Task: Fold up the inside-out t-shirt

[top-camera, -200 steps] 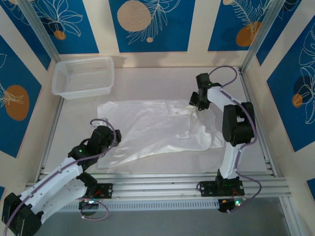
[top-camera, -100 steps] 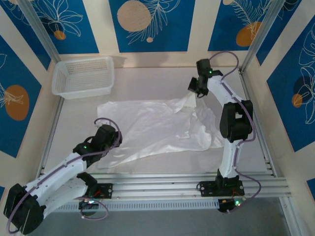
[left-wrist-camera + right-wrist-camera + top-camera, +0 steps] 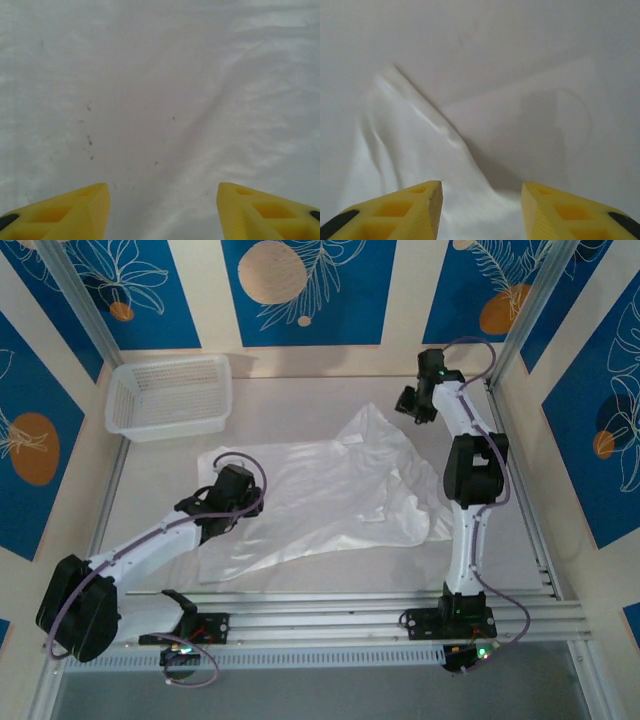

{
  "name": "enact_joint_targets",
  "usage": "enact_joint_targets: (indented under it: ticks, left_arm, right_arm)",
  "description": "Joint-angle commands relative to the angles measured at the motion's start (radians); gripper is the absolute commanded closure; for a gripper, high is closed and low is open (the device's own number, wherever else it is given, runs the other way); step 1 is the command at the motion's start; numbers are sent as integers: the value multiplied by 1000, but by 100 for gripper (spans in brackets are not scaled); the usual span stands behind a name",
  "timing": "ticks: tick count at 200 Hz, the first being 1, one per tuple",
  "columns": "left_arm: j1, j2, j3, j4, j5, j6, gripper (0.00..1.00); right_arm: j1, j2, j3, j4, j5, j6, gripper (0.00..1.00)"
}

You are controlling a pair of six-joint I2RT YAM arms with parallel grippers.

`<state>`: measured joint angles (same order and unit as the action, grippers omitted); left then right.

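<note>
Evidently the inside-out t-shirt (image 3: 320, 500) lay spread across the middle of the surface (image 3: 290, 405), mostly flat, with one far corner rucked into a peak near the right claw (image 3: 408, 403). That claw's fingers (image 3: 395, 205) stood apart, with cloth lying below the gap but nothing pinched. The left claw (image 3: 228, 502) hovered over the shirt's left part, partly open and holding nothing, plain fabric beneath it. To fold well, each claw likely needed to come down on an edge rather than mid-panel and pinch the thin cotton cleanly through both layers. Both should then lift together so the fold line stayed straight; the peaked corner probably wanted flattening first
</note>
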<state>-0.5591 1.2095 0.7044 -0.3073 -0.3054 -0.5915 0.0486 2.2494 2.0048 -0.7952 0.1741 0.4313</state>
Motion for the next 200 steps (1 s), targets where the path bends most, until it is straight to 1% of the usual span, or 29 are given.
enact_joint_targets:
  ticks: [1,29,45,55,68,86,107,121,145,178,200]
  left_arm:
    - [16,15,39,20,30,33,42]
    - [21,12,42,0,22,47,42]
    - [22,3,29,5,23,49,42]
    - [25,1,24,3,20,51,42]
    - [33,2,26,-8,14,40,42]
    - [66,7,35,-25,45,9,42]
    - [93,2,41,-20,75,-3,42]
    - [102,-5,48,-26,74,3,42]
    - [114,-16,52,-32,73,11,42]
    - [131,-17,47,-40,69,-3,42]
    - [161,-18,63,-48,88,-12,42]
  right_arm:
    - [14,-57,-51,73,-2,-141,55]
    - [47,41,35,-4,106,-264,53]
    - [57,83,74,-24,123,-299,52]
    - [58,106,107,-54,107,-302,51]
    - [56,134,145,-93,56,-302,52]
    - [62,168,179,-142,38,-289,53]
    - [53,174,159,-144,24,-262,55]
    - [44,183,164,-158,-3,-253,55]
    - [44,200,170,-161,-10,-252,54]
    - [38,208,180,-165,-28,-244,60]
    - [35,223,204,-183,-35,-243,61]
